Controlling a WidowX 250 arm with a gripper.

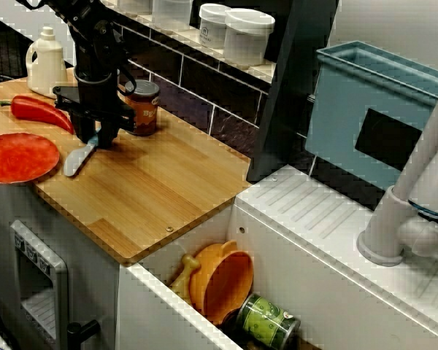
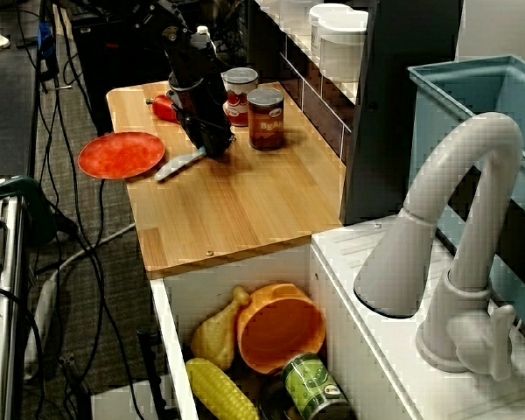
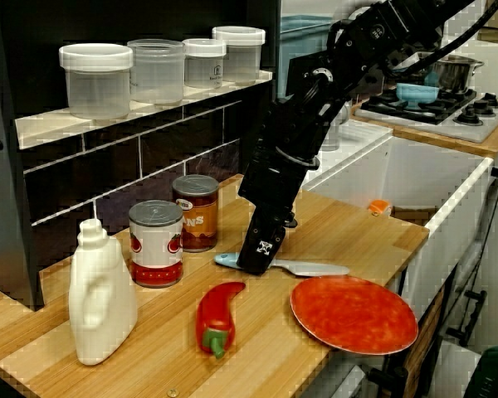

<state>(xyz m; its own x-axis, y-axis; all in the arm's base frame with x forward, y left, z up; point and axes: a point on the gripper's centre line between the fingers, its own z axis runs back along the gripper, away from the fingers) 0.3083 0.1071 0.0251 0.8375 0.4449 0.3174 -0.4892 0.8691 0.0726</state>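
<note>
The end effector [image 1: 95, 137] stands tip-down on the blue end of a pale knife-like utensil [image 1: 74, 160], which lies directly beneath it. Whether its fingers clamp the utensil or merely straddle it I cannot tell. The utensil lies flat, long axis crosswise on the table [image 1: 168, 189], grey end toward the front edge, just beside the red plate [image 1: 14, 157] overhanging that edge; a can [image 1: 142, 107] stands behind

Black gripper [image 3: 261, 253], pale blue-grey knife [image 3: 311, 268], red plate [image 3: 353, 315], red pepper [image 3: 216, 313] (green stem).
</note>
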